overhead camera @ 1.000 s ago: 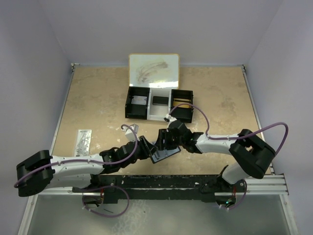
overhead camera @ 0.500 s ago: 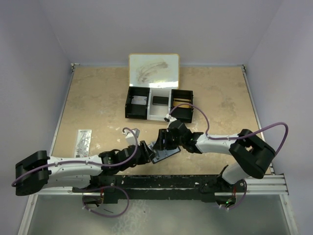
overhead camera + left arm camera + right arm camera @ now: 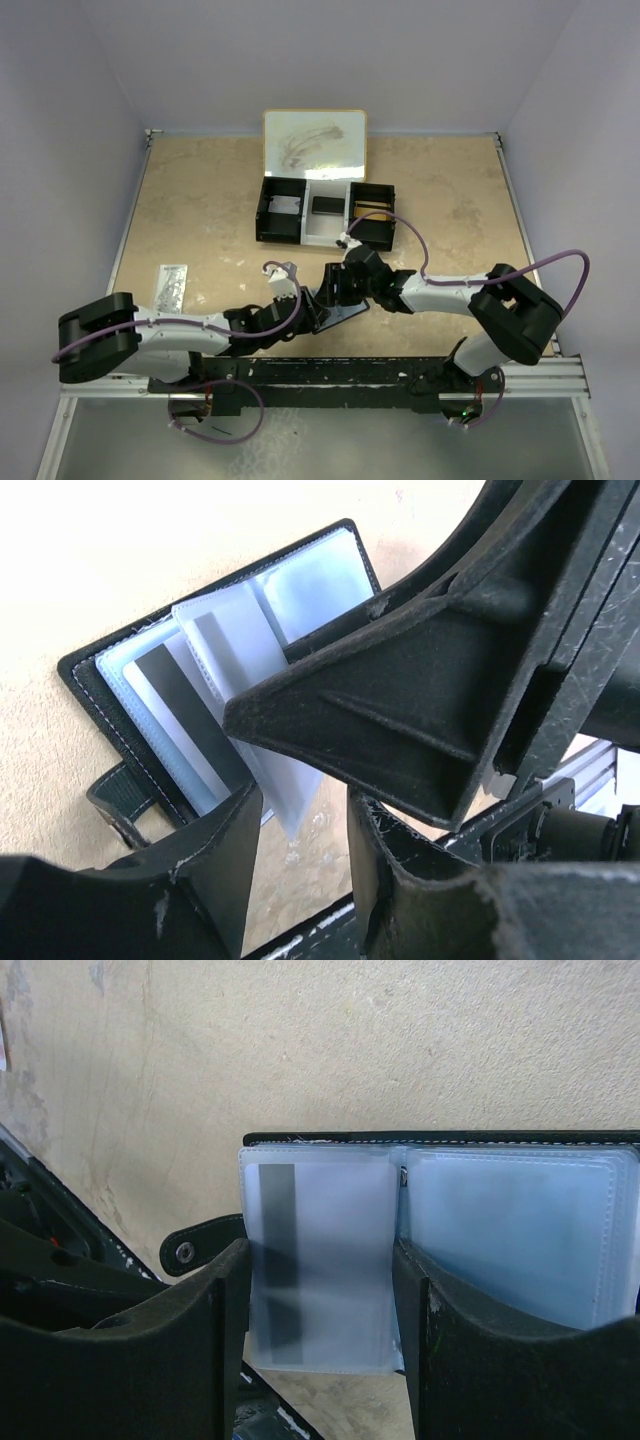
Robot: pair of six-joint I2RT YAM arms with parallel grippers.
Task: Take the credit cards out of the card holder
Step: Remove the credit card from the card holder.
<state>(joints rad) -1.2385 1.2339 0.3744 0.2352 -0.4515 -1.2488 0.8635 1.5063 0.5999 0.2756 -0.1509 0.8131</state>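
A: What has shifted in the last second?

B: Only the left arm. Its elbow has swung in toward the middle and its wrist has turned, so the left claw now sits at the left edge of the holder. The right arm has not budged. The holder lies where it lay, open on the table between the two claws and well short of the tray.

A: And the claws themselves?

B: The right claw is closed across the left stack of clear sleeves, one jaw against each edge — it looks like a steadying hold. The left claw is partly open. A loose sleeve end lies in its gap, not pinched as far as the wrist view shows.

A: Any card out yet?

B: Not from what shows. One card with a dark stripe sits inside its sleeve, between the right claw's jaws.

A: So what does the move mean?

B: Probably that the left arm is lining up to pull while the right pins the holder. The sleeves look slick and floppy — a grab at plastic instead of card would likely drag the whole holder along.
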